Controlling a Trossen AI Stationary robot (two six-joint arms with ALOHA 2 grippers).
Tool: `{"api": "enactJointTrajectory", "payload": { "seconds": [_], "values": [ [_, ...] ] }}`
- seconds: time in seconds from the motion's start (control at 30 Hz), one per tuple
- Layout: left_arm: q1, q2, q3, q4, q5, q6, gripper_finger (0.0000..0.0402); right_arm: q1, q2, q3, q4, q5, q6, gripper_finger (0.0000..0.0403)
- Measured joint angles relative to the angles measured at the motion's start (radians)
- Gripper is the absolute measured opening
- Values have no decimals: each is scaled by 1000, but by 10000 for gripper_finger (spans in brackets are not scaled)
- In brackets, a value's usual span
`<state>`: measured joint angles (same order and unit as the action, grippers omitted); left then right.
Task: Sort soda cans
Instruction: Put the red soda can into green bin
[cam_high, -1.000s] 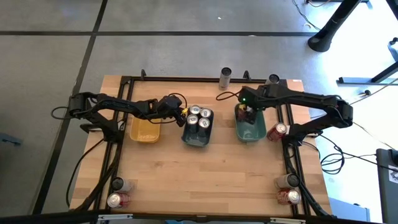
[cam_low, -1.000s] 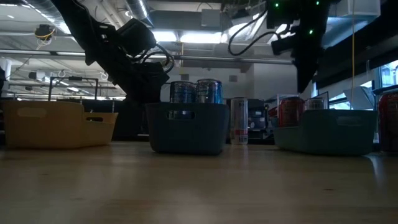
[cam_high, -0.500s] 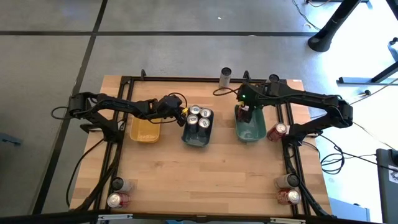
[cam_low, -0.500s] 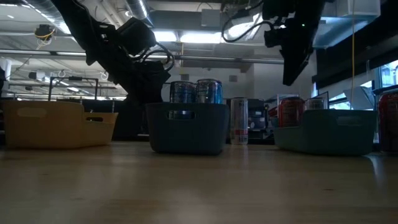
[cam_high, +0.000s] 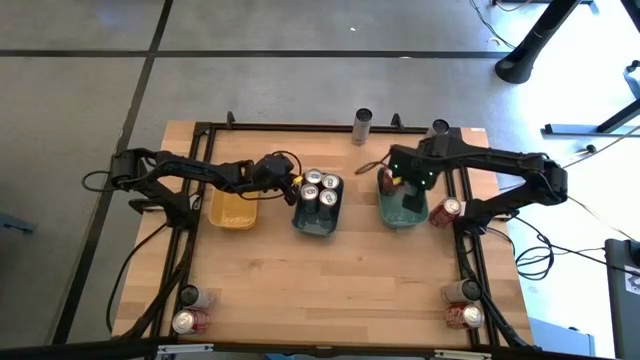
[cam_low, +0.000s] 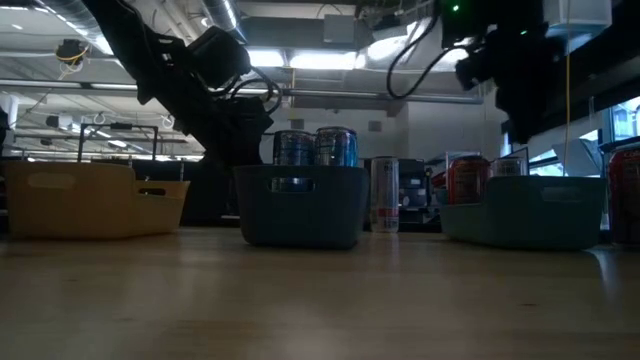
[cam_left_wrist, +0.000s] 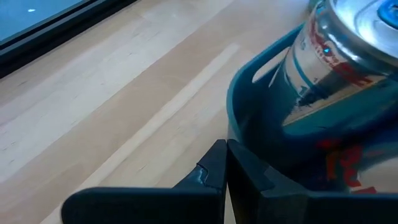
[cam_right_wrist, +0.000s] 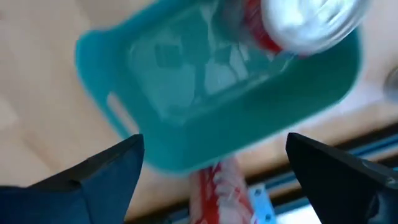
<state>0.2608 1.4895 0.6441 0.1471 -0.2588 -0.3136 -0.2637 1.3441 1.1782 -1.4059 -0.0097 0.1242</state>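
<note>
Cylindrical red can (cam_right_wrist: 292, 25) inside glossy teal tray (cam_right_wrist: 186, 143)

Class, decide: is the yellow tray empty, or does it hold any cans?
Empty. The high view looks straight down into the yellow tray and shows only its bare floor, no cans.

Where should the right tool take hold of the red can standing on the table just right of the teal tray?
The red can stands upright between the teal tray and the frame rail, silver top showing. Probably come straight down with the right tool, open now, and close across the round body at mid-height; tray and rail block a sideways approach.
</note>
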Motion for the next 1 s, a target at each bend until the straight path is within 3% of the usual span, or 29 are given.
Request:
{"api": "enactJointTrajectory", "payload": {
  "seconds": [0.2, 0.47, 0.67, 0.9, 1.0],
  "values": [
    [1, 0, 0, 3, 0, 8, 1, 59, -14, 0, -128, 3, 101, 384],
    [1, 0, 0, 6, 0, 10, 1, 120, -131, -6, -148, 104, 160, 383],
    [1, 0, 0, 3, 0, 11, 1, 120, -203, -59, -163, 20, 160, 383],
    [1, 0, 0, 6, 0, 18, 1, 120, -199, -60, -157, -35, 161, 383],
    [1, 0, 0, 13, 0, 18, 1, 120, -200, -65, -163, 10, 135, 383]
  ]
}}
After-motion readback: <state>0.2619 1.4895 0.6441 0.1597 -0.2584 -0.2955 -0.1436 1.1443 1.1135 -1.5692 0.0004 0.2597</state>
